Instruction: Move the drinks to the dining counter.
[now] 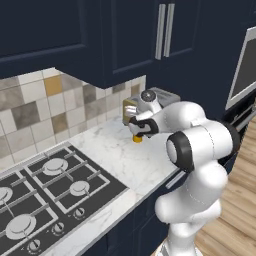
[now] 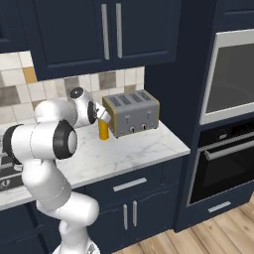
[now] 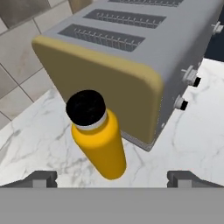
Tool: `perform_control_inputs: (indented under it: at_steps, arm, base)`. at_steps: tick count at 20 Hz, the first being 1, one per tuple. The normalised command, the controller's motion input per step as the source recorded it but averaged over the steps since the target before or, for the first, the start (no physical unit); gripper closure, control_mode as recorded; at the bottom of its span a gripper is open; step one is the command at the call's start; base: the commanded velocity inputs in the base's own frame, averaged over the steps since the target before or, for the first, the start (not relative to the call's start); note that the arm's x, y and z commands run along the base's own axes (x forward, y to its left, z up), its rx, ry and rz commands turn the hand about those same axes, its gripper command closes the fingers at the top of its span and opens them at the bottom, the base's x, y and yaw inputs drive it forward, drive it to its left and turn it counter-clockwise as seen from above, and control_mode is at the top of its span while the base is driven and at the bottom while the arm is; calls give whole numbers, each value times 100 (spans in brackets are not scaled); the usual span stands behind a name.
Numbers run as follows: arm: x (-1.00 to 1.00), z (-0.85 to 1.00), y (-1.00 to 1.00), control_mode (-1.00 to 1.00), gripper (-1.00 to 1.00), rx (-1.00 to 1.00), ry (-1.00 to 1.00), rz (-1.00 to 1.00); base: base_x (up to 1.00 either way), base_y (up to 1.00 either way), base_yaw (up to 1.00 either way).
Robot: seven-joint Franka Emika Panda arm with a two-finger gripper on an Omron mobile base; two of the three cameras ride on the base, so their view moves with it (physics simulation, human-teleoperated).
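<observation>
At the far left of the left base view the gas stove (image 1: pixel 47 192) is set into the marble worktop (image 1: pixel 122 157), with four burners in sight and a row of three knobs along its front edge. Behind it runs a backsplash of grey, beige and tan tiles (image 1: pixel 35 107), and navy upper cabinets (image 1: pixel 75 35) hang above, one pair of doors carrying two vertical steel handles. Further right on the same worktop stands one yellow-orange bottle (image 3: pixel 99 140) with a black cap, upright and just beside the yellow end panel of the one steel toaster (image 3: pixel 144 57); whether the two touch cannot be told. The toaster has four slots on top, seen best from the right base view, and two small knobs on its side in the hand view. The gripper (image 3: pixel 111 177) is tilted towards the bottle from beside it, its two fingers (image 3: pixel 41 178) set wide apart, one on each side of the bottle and clear of it, holding nothing. In the right base view the bottle (image 2: pixel 103 130) shows as an orange column between the white arm and the toaster (image 2: pixel 131 113). At the far right of that view a wall oven (image 2: pixel 228 119) and a second appliance above it are built into a tall navy unit, and below the worktop (image 2: pixel 124 149) the lower cabinets (image 2: pixel 129 208) show one drawer pull and two door handles, with a wooden floor (image 2: pixel 198 238) underneath.
</observation>
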Motion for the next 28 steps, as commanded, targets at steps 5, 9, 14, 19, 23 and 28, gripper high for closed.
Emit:
perform_control_inputs:
  at_steps: [5, 9, 14, 19, 23, 28]
  arm:
    - [36, -14, 4, -100, -100, 0, 0, 0]
    - [37, -15, 10, -100, -100, 0, 0, -1]
    - [34, -15, 4, -100, -100, 0, 0, -2]
    - [26, -18, 0, -100, -100, 0, 0, -3]
    - [18, -18, 0, -100, -100, 0, 0, -3]
    - [8, -17, 0, -100, 100, 0, 0, -2]
  base:
    - [0, 0, 0]
    - [0, 0, 0]
    - [0, 0, 0]
    - [0, 0, 0]
    - [0, 0, 0]
    - [0, 0, 0]
